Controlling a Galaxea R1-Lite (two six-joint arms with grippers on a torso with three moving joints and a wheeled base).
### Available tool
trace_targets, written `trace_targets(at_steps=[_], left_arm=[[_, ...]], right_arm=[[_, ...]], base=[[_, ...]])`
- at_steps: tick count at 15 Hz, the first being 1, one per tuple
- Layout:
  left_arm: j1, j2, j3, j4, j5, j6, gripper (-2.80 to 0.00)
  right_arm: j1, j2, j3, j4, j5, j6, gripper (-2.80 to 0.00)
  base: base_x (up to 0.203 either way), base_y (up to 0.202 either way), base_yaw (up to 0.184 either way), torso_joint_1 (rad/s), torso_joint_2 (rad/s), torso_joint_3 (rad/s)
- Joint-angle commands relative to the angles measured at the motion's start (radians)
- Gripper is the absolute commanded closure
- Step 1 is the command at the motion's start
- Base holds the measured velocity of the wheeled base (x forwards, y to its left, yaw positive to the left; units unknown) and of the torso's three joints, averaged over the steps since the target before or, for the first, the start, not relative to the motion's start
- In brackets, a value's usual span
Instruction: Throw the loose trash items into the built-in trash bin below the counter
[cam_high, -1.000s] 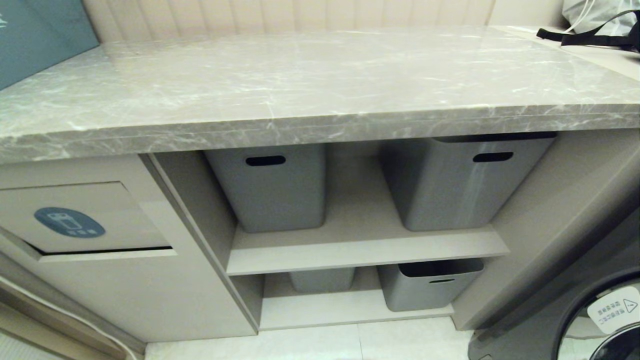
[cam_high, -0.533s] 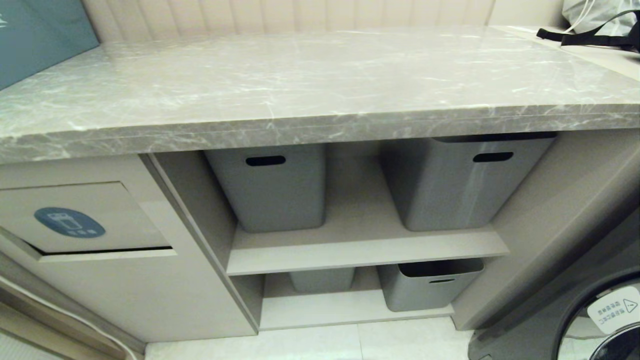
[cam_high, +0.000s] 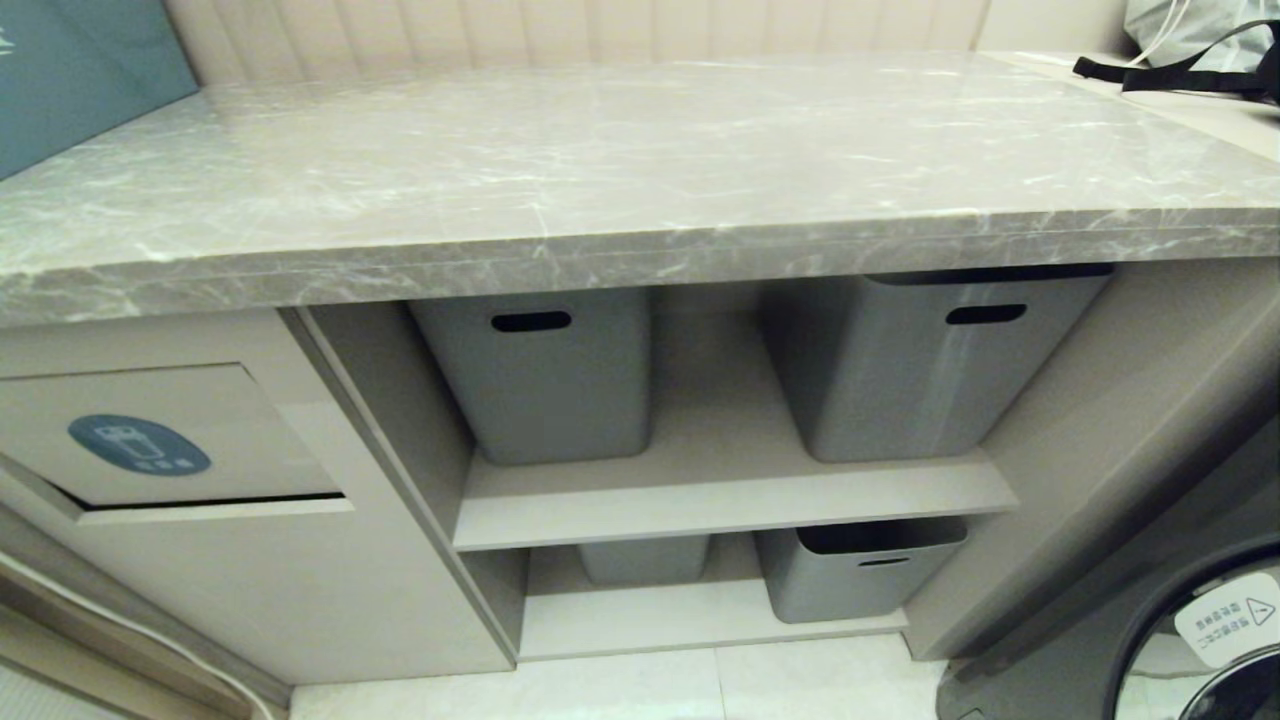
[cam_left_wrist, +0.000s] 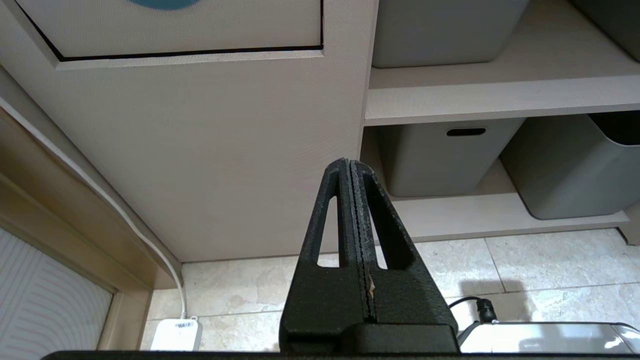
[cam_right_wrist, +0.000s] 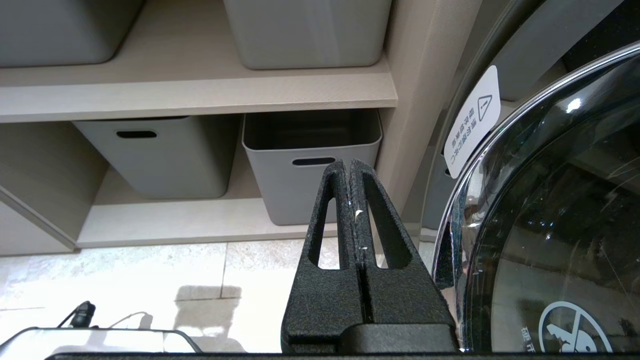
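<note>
No cardboard scraps show anywhere on the counter (cam_high: 600, 150), so perhaps they already lie behind the built-in trash bin (cam_high: 150, 430) flap; both the left gripper (cam_left_wrist: 350, 167) and right gripper (cam_right_wrist: 349, 167) hang low, pinched together on nothing, and such scraps would handle light and stiff, best nipped at an edge.

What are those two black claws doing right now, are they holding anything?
Left gripper: jaws shut, holding nothing, low before the cabinet front.
Right gripper: jaws shut, holding nothing, low before the grey tubs.
</note>
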Motion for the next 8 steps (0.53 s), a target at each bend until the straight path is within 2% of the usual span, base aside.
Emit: trace_targets(at_steps=[1, 8], left_arm=[[-0.001, 0.0, 0.002, 0.0, 0.0, 0.0, 0.0], [-0.001, 0.0, 0.002, 0.0, 0.0, -0.001, 0.0]], right_arm=[[0.0, 0.0, 0.0, 0.0, 0.0, -0.005, 0.0], [0.001, 0.0, 0.0, 0.0, 0.0, -0.001, 0.0]], base=[[0.0, 0.0, 0.0, 0.0, 0.0, 0.0], [0.0, 0.0, 0.0, 0.0, 0.0, 0.0]])
